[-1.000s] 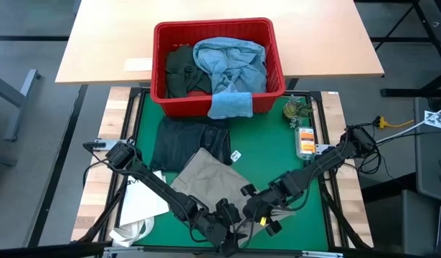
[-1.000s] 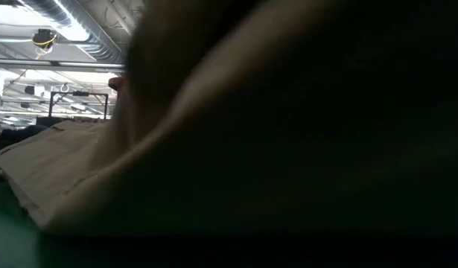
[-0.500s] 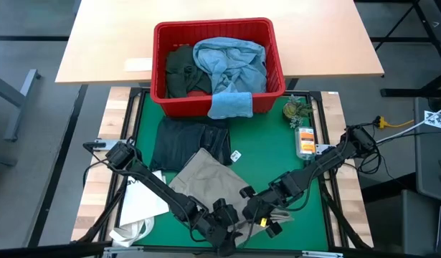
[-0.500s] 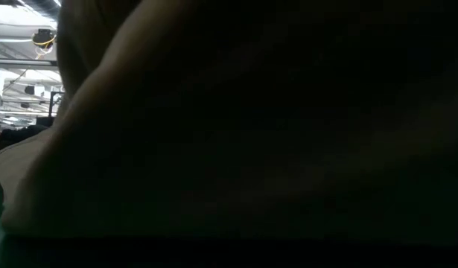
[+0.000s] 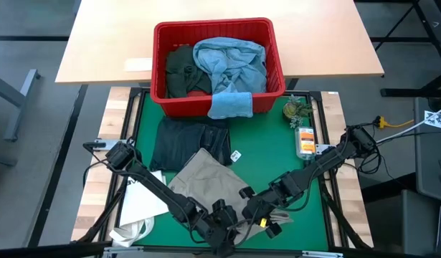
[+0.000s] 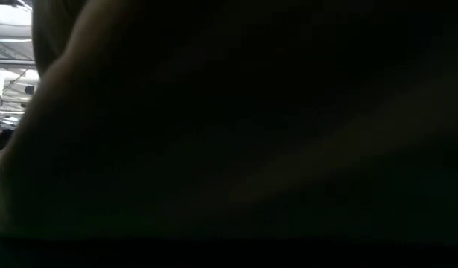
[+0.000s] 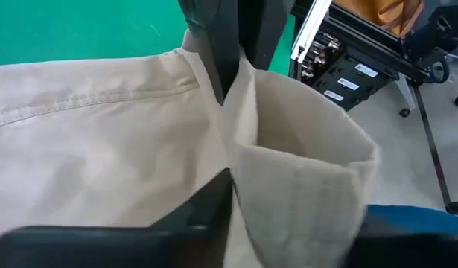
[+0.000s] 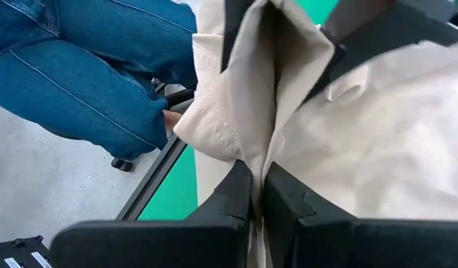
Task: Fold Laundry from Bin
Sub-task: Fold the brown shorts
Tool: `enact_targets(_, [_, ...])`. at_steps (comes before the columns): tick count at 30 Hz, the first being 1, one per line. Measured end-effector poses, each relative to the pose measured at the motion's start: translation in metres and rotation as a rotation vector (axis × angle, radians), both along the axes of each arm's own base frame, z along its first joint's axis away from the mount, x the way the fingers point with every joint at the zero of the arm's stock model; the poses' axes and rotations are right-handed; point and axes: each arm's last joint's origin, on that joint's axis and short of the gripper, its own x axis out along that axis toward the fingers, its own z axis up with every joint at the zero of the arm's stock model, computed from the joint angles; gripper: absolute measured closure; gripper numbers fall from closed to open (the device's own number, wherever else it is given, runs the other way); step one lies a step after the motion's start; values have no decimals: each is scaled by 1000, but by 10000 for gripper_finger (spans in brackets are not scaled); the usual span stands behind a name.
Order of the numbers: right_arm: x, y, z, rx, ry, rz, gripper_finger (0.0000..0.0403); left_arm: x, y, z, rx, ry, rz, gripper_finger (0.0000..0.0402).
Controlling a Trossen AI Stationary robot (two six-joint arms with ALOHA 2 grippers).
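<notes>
Surface: a green mat [image 5: 267,161] fills the lower centre of the high view, set against a pale wooden table [image 5: 98,43] across the top.
Bin: the red basket [image 5: 160,39] sits at upper centre, straddling the far edge of the mat.
Laundry in bin: a dark green piece [image 5: 181,72] on the left side, light blue jeans [image 5: 231,61] on the right, and a small light blue cloth [image 5: 231,105] draped over the near rim.
Laundry on mat: dark navy jeans [image 5: 184,140] lie just below the bin; khaki trousers [image 5: 202,179] overlap their lower edge, at lower centre.
My left gripper [image 5: 227,229]: at bottom centre, fingers pinching a raised fold at the near edge of the khaki trousers [image 7: 102,141].
My right gripper [image 5: 259,217]: just right of the left one, fingers closed tight on the same khaki edge [image 8: 377,119].
Tote bag [image 5: 138,208]: white, at lower left, under my left arm.
Low view: blocked by dark cloth close to the lens.
Beyond the table: a person's legs in blue denim [image 8: 72,74], upper left of the right wrist view.
</notes>
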Motion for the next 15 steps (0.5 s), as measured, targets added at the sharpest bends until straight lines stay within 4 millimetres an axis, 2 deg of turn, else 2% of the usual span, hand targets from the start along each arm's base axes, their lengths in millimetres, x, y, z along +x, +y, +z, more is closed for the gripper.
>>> enact_targets(5, [0,0,0,1,-2,0,382,-1,-2,0,0,0,-4,387])
enact_targets(12, [1,1,1,19,-10,10,380,-1,-2,0,1,0,-4,395])
enact_targets(15, [1,1,1,23,-7,10,360,-1,-2,0,1,0,-4,398])
